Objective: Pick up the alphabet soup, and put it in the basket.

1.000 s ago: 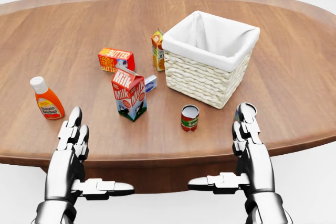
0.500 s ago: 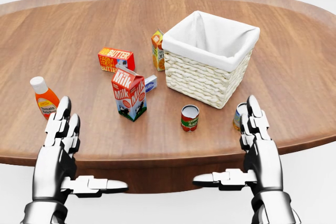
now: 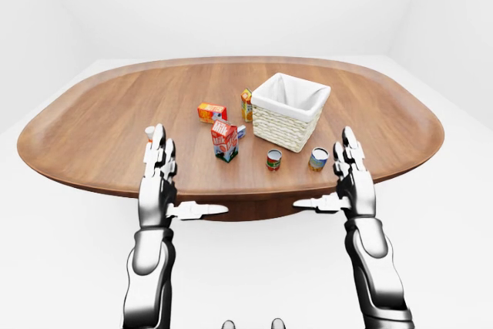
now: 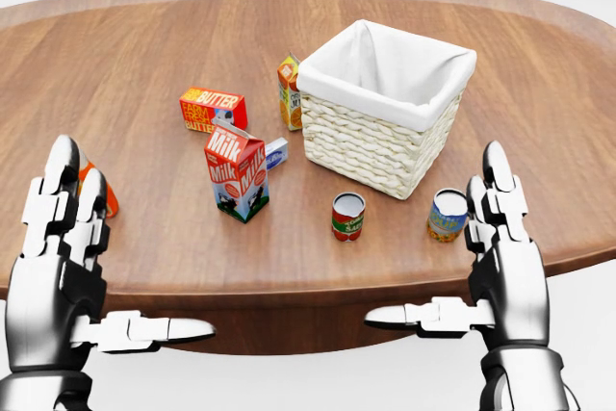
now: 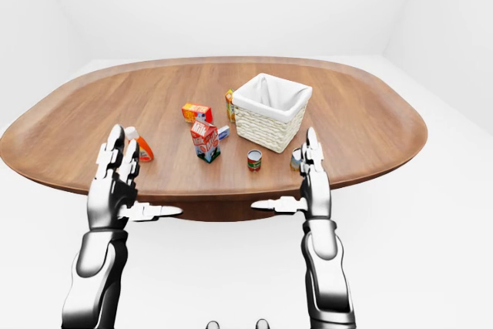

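The alphabet soup [image 4: 448, 215] is a small can with a blue and yellow label. It stands upright on the wooden table [image 4: 135, 45], just below the right corner of the white-lined wicker basket [image 4: 371, 146] in the head view. My right hand [image 4: 476, 267] is open, fingers straight up and thumb out to the left, just right of the can and apart from it. My left hand [image 4: 91, 267] is open in the same pose at the lower left, empty. Both hands hover at the table's near edge.
A red tomato can [image 4: 347, 216] stands left of the soup. A milk carton [image 4: 237, 171], a butter box [image 4: 213, 109] and an orange carton [image 4: 289, 90] stand left of the basket. An orange sauce bottle [image 4: 104, 190] is mostly hidden behind my left hand.
Both hands have risen in the view and spread apart. The right hand has moved right and uncovered the soup can. The left hand has moved left and now covers the sauce bottle.
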Available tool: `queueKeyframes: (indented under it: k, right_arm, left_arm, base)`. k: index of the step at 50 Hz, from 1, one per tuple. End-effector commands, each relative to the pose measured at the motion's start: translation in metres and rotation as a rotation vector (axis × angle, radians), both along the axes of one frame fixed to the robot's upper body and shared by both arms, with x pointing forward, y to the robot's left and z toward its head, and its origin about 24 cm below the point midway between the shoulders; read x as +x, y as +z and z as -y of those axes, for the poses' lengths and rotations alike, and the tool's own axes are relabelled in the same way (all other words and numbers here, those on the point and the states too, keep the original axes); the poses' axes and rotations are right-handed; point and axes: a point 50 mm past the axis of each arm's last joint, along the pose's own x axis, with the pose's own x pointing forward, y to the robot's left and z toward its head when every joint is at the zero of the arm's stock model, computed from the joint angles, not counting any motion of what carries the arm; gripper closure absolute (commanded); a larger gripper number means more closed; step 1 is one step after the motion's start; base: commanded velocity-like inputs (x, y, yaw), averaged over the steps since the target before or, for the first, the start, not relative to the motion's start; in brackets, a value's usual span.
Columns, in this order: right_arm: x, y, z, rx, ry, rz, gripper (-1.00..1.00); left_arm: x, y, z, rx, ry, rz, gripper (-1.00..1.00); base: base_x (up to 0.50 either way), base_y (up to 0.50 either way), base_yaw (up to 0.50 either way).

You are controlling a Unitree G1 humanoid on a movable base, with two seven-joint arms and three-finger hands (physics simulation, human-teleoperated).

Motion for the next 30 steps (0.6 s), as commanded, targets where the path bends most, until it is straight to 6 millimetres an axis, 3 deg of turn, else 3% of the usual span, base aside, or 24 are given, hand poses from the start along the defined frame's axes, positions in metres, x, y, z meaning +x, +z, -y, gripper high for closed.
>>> queueKeyframes:
  k: [1,30]
  right_arm:
    - [-0.0048,0.014,0.0024,-0.011,-0.017,0.058,-1.0]
    - [-0.0086,0.0205,0.003,-0.013,-0.019,0.081,-1.0]
  left_arm:
    - [-0.0055,0.0122,-0.0023,-0.051,-0.004,0.036,-1.0]
    - [-0.0092,0.0195,-0.0044,-0.051,0.002,0.068,-1.0]
  base:
    - [0.0,0.0,0.0]
    - [0.0,0.0,0.0]
